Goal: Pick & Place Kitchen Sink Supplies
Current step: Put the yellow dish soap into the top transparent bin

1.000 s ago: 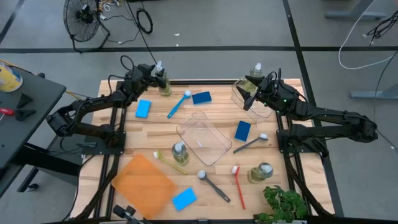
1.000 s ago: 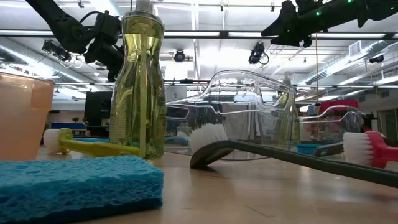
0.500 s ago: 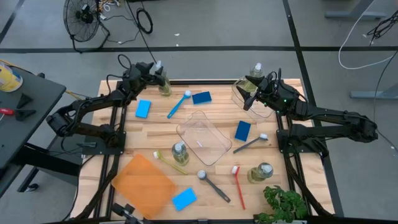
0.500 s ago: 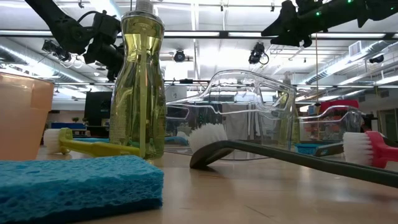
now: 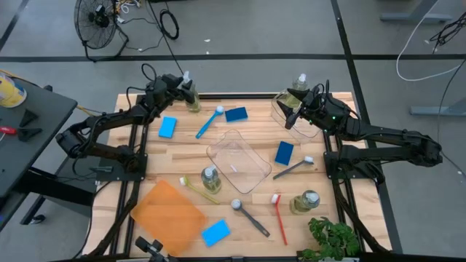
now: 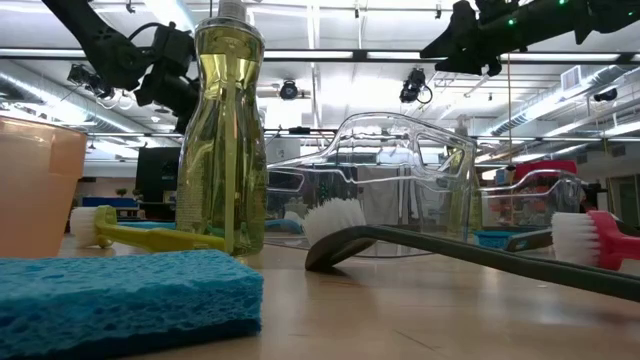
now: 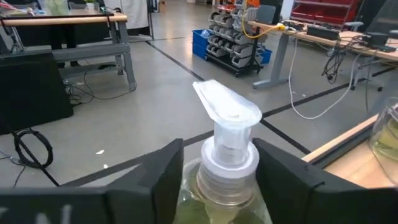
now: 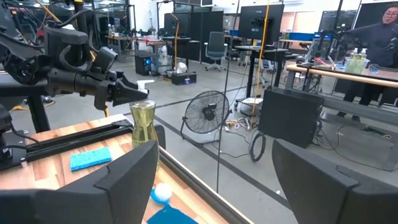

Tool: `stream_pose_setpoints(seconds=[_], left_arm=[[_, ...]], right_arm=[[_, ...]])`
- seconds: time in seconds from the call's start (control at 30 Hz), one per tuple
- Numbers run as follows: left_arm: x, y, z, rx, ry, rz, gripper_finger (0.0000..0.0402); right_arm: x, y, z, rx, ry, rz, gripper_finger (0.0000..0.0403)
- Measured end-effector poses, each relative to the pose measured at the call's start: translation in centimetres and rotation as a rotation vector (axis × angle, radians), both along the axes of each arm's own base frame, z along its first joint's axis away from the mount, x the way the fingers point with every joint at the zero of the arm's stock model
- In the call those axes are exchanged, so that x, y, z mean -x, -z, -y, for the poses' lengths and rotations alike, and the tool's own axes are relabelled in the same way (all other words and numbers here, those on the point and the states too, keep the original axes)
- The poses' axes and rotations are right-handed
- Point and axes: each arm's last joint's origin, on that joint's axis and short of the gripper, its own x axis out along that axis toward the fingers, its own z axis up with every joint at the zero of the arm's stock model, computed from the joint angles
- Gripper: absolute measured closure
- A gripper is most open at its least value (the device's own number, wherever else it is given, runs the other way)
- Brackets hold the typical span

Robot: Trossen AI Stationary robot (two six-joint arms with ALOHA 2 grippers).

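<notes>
A clear bottle of yellow-green soap (image 5: 191, 97) stands upright near the table's far left corner. My left gripper (image 5: 183, 93) is closing around its top, and the pale cap (image 7: 227, 112) rises between the two fingers. My right gripper (image 5: 290, 116) hangs open above a clear tub (image 5: 309, 124) at the far right and touches nothing. Another soap bottle (image 5: 300, 83) stands inside that tub. Blue sponges (image 5: 168, 126) (image 5: 236, 114) (image 5: 284, 153) and a blue brush (image 5: 209, 121) lie flat on the wood. My left gripper is closing on the soap bottle's neck just under the cap collar (image 7: 189, 180) between its two fingers (image 7: 165, 171). The fingers come in nearly level from the table's left side. The bottle stays upright with its base (image 8: 142, 142) on the table.
A clear tub (image 5: 239, 161) sits mid-table. Nearer the front lie a soap bottle (image 5: 210, 177), a yellow-green brush (image 5: 198, 189), a grey brush (image 5: 294, 167), a red brush (image 5: 279, 217), a dark brush (image 5: 250, 217), another bottle (image 5: 306, 201), an orange tray (image 5: 168, 212), a blue sponge (image 5: 215, 232) and a plant (image 5: 333, 239).
</notes>
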Motion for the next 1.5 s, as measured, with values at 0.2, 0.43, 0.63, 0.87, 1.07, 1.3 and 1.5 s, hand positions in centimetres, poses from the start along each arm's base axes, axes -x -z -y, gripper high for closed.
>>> stream_pose_setpoints(seconds=[0.2,0.43,0.63,0.87,1.07,1.3,1.5], left_arm=[[-0.2,0.2,-0.1,0.011,0.018,0.011,0.0269],[-0.2,0.0,-0.1,0.006,0.035,0.017,0.0274],[-1.0,-1.5,-0.4,0.004,0.093,0.040,0.0277],[-2.2,-5.5,-1.0,-0.049,0.180,0.031,0.0277],[-3.4,-9.7,-1.0,-0.134,0.246,0.031,0.0277],[-4.2,-12.8,-0.3,-0.182,0.328,0.068,0.0277],[-5.1,-13.2,0.8,-0.192,0.431,0.084,0.0277]], right_arm=[[0.0,0.0,0.0,0.000,0.000,0.000,0.0085],[0.0,0.0,0.0,0.000,0.000,0.000,0.0085],[0.0,0.0,0.0,0.000,0.000,0.000,0.0085],[0.0,0.0,0.0,0.000,0.000,0.000,0.0085],[0.0,0.0,0.0,0.000,-0.002,0.000,0.0085],[0.0,0.0,0.0,0.001,-0.011,0.000,0.0085],[0.0,0.0,0.0,0.009,-0.012,-0.006,0.0085]])
